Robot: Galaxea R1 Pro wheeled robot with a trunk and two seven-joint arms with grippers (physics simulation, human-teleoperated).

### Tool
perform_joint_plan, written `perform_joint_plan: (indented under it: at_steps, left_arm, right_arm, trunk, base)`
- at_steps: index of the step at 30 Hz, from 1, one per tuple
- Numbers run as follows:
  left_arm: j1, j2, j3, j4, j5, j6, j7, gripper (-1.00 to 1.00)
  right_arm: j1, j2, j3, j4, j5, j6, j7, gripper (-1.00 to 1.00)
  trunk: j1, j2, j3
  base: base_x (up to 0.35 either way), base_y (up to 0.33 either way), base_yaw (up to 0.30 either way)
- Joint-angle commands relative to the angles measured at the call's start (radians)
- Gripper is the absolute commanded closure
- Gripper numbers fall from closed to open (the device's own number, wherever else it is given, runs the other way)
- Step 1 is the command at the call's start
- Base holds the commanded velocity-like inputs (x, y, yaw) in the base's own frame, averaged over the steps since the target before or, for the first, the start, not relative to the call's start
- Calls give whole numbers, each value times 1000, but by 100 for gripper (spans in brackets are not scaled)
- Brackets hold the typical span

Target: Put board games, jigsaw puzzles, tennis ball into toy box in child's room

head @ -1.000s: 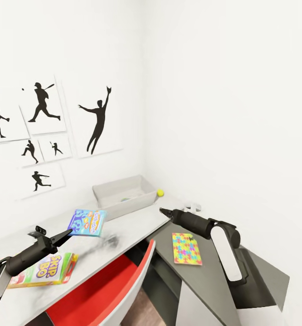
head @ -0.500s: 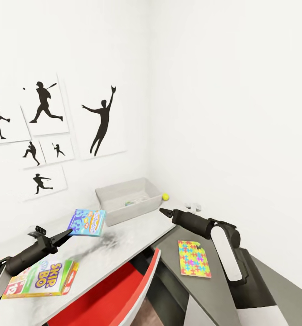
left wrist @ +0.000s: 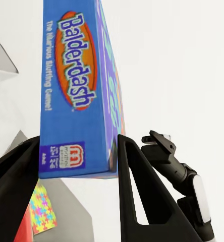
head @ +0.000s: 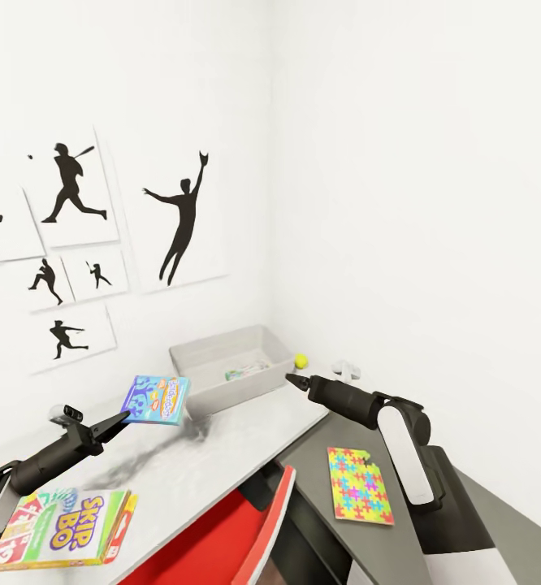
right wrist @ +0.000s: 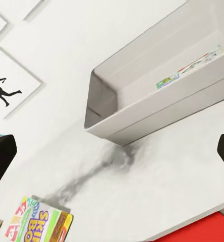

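My left gripper (head: 127,417) is shut on the blue board game (head: 155,399), holding it in the air above the table (head: 222,455), short of the toy box (head: 222,392). In the left wrist view its fingers (left wrist: 137,191) clamp the box's (left wrist: 76,91) lower edge. The grey toy box (right wrist: 167,111) holds one thin flat colourful item (head: 246,371). A yellow, green and red board game (head: 59,528) lies at the table's near left. My right gripper (head: 289,378) hovers open, empty, by the toy box's right end. The tennis ball (head: 300,360) sits just behind it. One jigsaw puzzle (head: 358,484) lies on the lower dark-grey section.
A red-and-white swivel chair (head: 246,528) is tucked under the table's front edge. The small white object (head: 345,370) right of the ball is my right gripper's wrist camera. White walls with black baseball silhouettes (head: 181,215) close off the back and right.
The whole picture has shifted as the camera moved, and more of the toy box's inside shows. Both arms keep their poses; the blue board game stays in my left gripper.
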State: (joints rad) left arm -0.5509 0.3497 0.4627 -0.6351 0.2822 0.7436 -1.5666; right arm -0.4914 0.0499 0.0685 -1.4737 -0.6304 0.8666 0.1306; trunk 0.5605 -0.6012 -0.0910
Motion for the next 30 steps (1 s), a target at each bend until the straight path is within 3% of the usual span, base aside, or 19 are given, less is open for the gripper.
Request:
perform_joint_plan:
  at_steps: [1, 30]
  left_arm:
    - [-1, 0, 1, 0, 0, 10, -4, 100]
    - [-1, -1, 1, 0, 0, 10, -4, 100]
  right_arm:
    - [-1, 1, -1, 0, 8, 5, 7, -100]
    - [-1, 0, -1, 0, 8, 5, 7, -100]
  trunk:
    - [1, -2, -2]
    - [1, -2, -2]
  base:
    - [75, 32, 0]
    - [11, 59, 0]
